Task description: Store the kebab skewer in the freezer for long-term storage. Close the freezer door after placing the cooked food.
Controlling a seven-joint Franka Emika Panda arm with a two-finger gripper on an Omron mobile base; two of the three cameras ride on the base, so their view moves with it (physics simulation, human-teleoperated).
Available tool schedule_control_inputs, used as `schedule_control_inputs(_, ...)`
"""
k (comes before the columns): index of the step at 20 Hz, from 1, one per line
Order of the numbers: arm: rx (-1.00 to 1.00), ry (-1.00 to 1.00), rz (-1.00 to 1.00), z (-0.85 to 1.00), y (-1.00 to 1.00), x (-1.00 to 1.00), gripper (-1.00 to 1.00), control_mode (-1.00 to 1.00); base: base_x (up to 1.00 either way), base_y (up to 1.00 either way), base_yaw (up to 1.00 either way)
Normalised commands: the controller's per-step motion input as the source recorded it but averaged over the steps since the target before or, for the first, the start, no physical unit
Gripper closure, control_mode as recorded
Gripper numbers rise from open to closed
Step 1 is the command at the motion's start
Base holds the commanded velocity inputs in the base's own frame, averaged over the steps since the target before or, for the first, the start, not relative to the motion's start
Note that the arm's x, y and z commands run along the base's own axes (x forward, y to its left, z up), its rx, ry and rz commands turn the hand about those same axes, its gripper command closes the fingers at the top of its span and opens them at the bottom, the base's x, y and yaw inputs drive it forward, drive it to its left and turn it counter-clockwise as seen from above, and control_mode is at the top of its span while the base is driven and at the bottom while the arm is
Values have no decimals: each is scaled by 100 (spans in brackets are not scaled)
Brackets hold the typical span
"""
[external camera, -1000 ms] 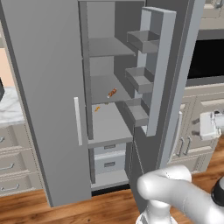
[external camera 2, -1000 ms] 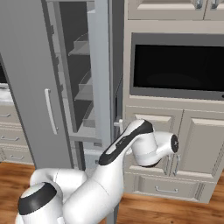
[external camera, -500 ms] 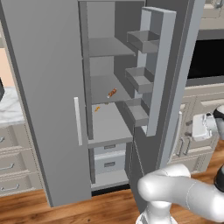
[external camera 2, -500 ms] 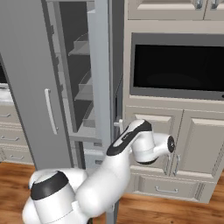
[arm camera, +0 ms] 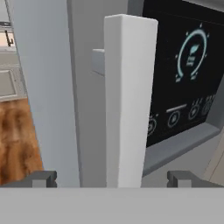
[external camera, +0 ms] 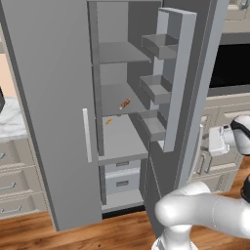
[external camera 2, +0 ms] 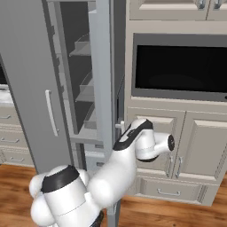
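Observation:
The freezer [external camera: 117,58] stands open. On its middle shelf lies the kebab skewer [external camera: 125,103], a small stick of reddish-orange chunks. The freezer door [external camera: 177,83] is swung out to the right, with its grey shelf bins facing inward. My gripper [external camera: 209,142] is at the door's outer face, open. In the hand view the gripper [arm camera: 113,179] is close to the pale vertical handle [arm camera: 129,100], one dark fingertip on each side of it and not touching it. The dark dispenser recess [arm camera: 186,78] sits just beyond the handle. My arm reaches round the door edge [external camera 2: 104,88].
A small orange bit [external camera: 108,121] lies on the shelf below the skewer. The plain grey door [external camera: 49,107] with its bar handle stands shut on the left. A black-windowed wall oven [external camera 2: 181,66] and cream cabinets [external camera 2: 199,150] are right of the door. Grey drawers [external camera: 119,180] sit low inside.
My hand has moved a little to the left, closer to the outer face of the freezer door. The jaws have stayed open and the skewer has not moved.

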Motion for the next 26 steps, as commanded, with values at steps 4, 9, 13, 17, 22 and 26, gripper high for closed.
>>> schedule_control_inputs(4,0,0,2,-7,0,35,-100,-100,0,0,0)
schedule_control_inputs(9,0,0,4,-14,2,24,-100,-100,0,0,0)
schedule_control_inputs(13,0,2,7,-20,11,13,-100,-100,0,0,0)
schedule_control_inputs(17,0,8,12,-31,52,0,-100,-100,0,0,0)
schedule_control_inputs(22,0,12,3,-20,70,0,-100,-100,0,0,0)
schedule_control_inputs(26,0,8,0,-6,84,0,-100,-100,0,0,0)
